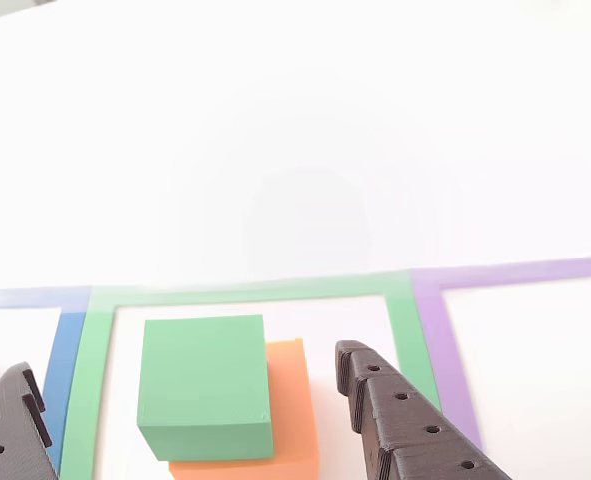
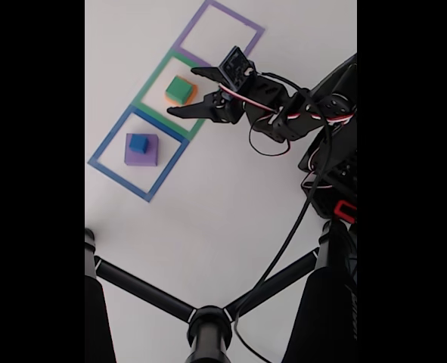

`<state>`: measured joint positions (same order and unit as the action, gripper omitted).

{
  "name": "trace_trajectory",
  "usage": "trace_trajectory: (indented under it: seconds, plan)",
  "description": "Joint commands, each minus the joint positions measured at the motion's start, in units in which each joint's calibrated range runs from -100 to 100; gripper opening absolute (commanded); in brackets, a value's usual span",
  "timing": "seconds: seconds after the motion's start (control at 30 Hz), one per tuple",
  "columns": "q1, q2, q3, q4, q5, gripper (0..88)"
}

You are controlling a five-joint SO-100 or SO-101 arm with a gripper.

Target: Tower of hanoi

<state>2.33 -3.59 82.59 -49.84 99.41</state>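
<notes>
A green block (image 1: pixel 207 385) sits on top of a wider orange block (image 1: pixel 293 410) inside the green taped square (image 1: pixel 403 315); the same stack shows in the fixed view as green block (image 2: pixel 179 88) on orange block (image 2: pixel 191 93). My gripper (image 1: pixel 180 390) is open, its dark fingers either side of the stack and apart from it; in the fixed view the gripper (image 2: pixel 180 91) reaches in from the right. A small blue block (image 2: pixel 138 143) rests on a purple block (image 2: pixel 141 153) inside the blue taped square (image 2: pixel 102 147).
A purple taped square (image 2: pixel 221 29) lies beyond the green one, with nothing inside. The arm body and its cables (image 2: pixel 314 113) stand at the right. A black tripod-like stand (image 2: pixel 208 321) crosses the bottom of the fixed view.
</notes>
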Motion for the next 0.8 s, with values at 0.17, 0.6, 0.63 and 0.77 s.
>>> trace_trajectory:
  seconds: [0.17,0.6,0.63,0.77]
  plan:
    - [-1.2,3.8,-4.2,-3.4,0.6,33.3]
    - [-1.9,8.0,-4.5,-6.4,0.6,32.6]
    - [-2.0,8.1,-4.4,-6.4,0.6,32.5]
    - [-2.3,9.1,-4.7,-6.6,0.6,32.0]
